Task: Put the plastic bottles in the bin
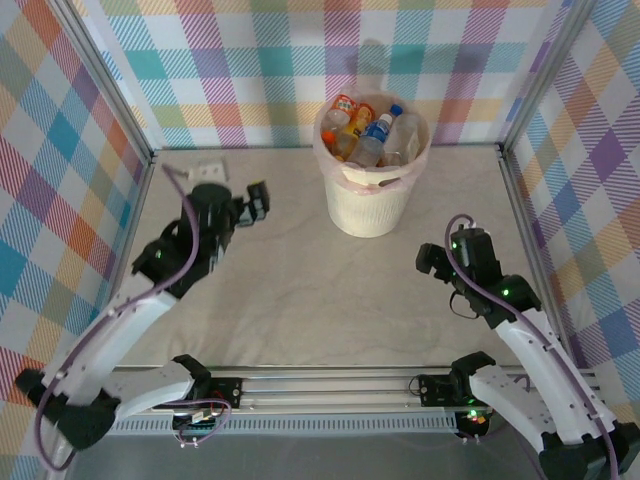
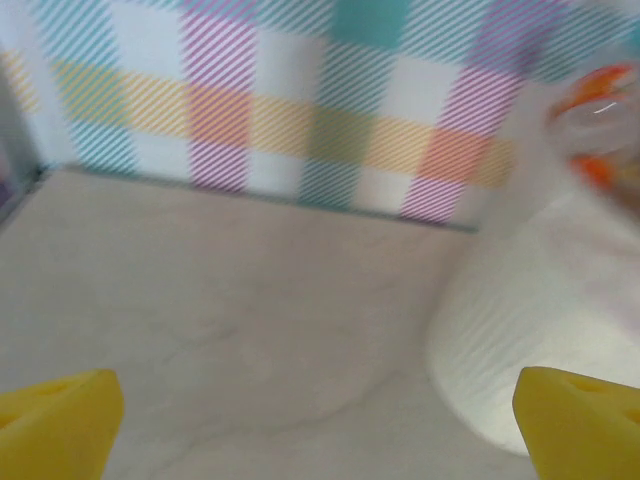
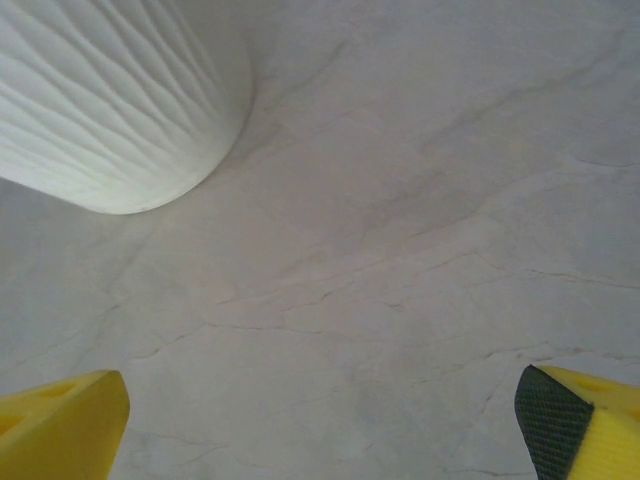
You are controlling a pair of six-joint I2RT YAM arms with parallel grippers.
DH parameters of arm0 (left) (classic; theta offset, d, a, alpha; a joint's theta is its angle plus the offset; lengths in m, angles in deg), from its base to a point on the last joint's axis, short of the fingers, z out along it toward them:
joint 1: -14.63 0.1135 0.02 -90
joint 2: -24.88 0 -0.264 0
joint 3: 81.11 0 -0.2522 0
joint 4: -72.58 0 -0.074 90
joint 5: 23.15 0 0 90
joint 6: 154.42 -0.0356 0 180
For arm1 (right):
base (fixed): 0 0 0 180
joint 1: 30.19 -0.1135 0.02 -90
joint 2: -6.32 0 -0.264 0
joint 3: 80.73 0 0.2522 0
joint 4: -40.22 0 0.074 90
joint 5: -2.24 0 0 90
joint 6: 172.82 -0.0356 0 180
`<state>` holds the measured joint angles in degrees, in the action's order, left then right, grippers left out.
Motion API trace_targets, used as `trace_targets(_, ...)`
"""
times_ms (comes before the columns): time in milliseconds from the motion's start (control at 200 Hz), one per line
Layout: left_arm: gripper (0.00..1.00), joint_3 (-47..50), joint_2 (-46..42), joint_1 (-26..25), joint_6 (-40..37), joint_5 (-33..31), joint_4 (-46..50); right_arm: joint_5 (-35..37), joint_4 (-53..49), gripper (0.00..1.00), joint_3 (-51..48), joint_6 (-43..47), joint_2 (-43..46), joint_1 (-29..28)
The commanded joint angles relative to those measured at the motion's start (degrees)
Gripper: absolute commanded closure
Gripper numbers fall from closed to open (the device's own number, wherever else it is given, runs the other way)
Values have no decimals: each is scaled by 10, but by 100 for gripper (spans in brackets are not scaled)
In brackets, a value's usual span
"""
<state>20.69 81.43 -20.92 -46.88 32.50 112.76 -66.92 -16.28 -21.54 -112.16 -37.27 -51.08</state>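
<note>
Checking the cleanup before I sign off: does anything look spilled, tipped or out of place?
Nothing spilled. The bin stands upright, the plastic bottles heaped to its rim. No loose object lies on the table.

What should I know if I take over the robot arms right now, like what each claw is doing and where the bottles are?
Left gripper: open, holding nothing, above the table to the left of the bin.
Right gripper: open, holding nothing, to the right of the bin and nearer the arm bases.
Plastic bottles: piled in the bin up to its rim.
Done: every bottle I can see is in the bin.
Left: probably nothing to pick up. Check the table once, then park both arms.
</note>
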Motion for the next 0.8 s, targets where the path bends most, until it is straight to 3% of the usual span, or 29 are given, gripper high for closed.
trace_targets(0, 0, 110, -78, -2, 51, -121, -39, 48, 68, 0, -42, 32, 43, -1)
trace_targets(195, 0, 269, -190, 0, 60, -206, -41, 89, 187, 0, -140, 74, 96, -1)
trace_targets(360, 0, 365, -231, 5, -16, -246, -125, 112, 326, 0, -237, 90, 143, -1)
trace_targets(505, 0, 425, -239, 30, -94, -208, -206, 142, 389, 0, -253, 147, 115, 1)
trace_targets(795, 0, 537, -235, 126, -146, -114, -370, 157, 533, 0, -246, 269, -39, 20)
